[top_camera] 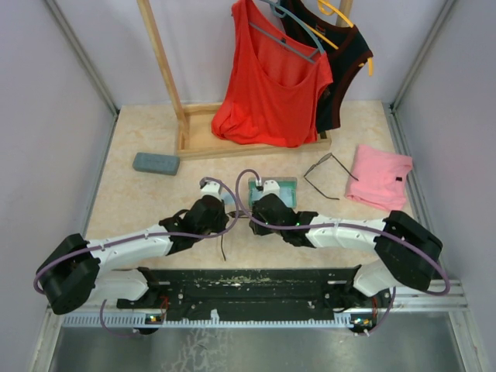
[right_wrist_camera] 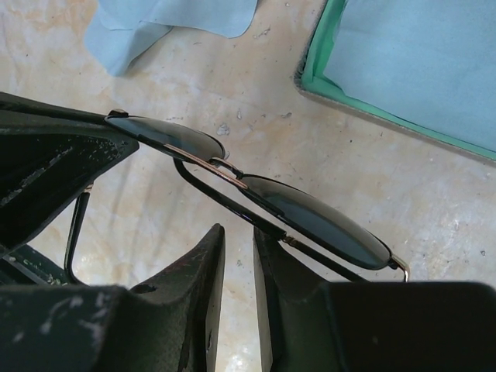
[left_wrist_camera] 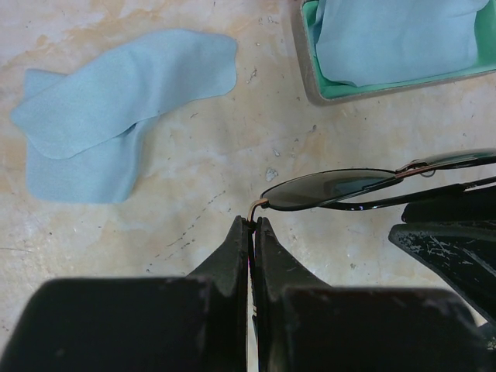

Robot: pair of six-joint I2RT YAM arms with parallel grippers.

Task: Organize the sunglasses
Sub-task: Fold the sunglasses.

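Sunglasses [left_wrist_camera: 333, 190] with dark lenses and a thin wire frame are clamped at one hinge end by the closed left gripper [left_wrist_camera: 252, 226] and extend to its right. The right gripper [right_wrist_camera: 238, 232] sits just under the frame with its jaws slightly apart; whether it grips cannot be told. A green-lined open case [left_wrist_camera: 308, 70] lies ahead of both grippers.

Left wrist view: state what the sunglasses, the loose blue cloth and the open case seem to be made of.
Sunglasses: thin metal wire frame, likely, with a coppery glint at the hinge; dark glossy lenses showing reflections, glass or plastic unclear.
Blue cloth: soft matte fabric, probably microfibre, lying in limp folds.
Case: grey matte shell, material unclear, with a green lining.
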